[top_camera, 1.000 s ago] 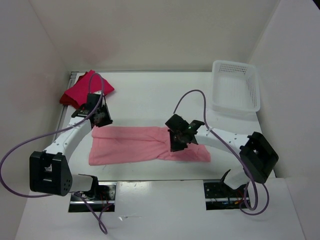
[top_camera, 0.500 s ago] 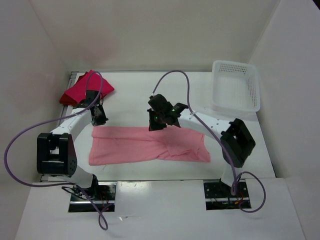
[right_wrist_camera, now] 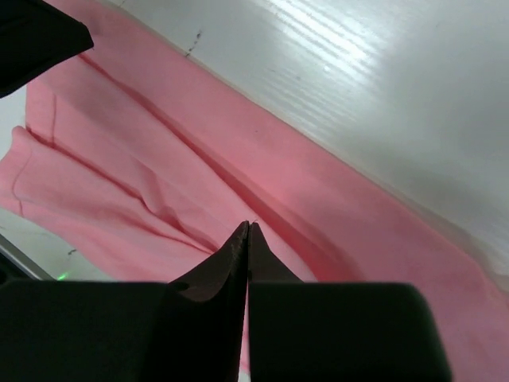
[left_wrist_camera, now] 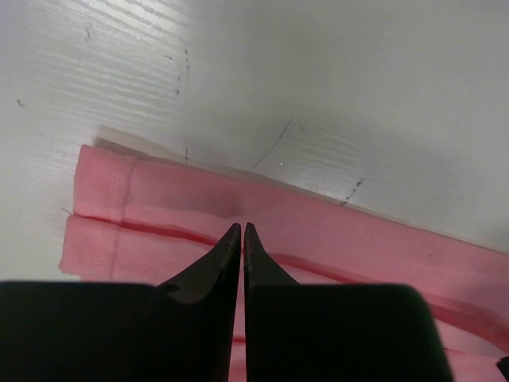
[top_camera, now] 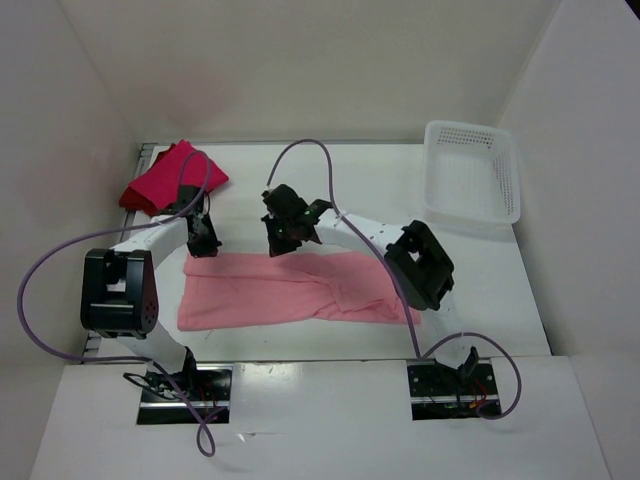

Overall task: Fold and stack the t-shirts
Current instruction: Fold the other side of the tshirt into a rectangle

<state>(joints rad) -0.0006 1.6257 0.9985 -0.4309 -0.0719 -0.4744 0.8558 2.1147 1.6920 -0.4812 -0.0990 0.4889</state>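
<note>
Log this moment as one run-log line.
salmon t-shirt: flat, long strip | left gripper: shut near its far-left corner | right gripper: shut at its far edge | crimson t-shirt: far-left | basket: far-right

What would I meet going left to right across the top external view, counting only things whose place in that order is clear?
folded crimson shirt → right tool → white basket
</note>
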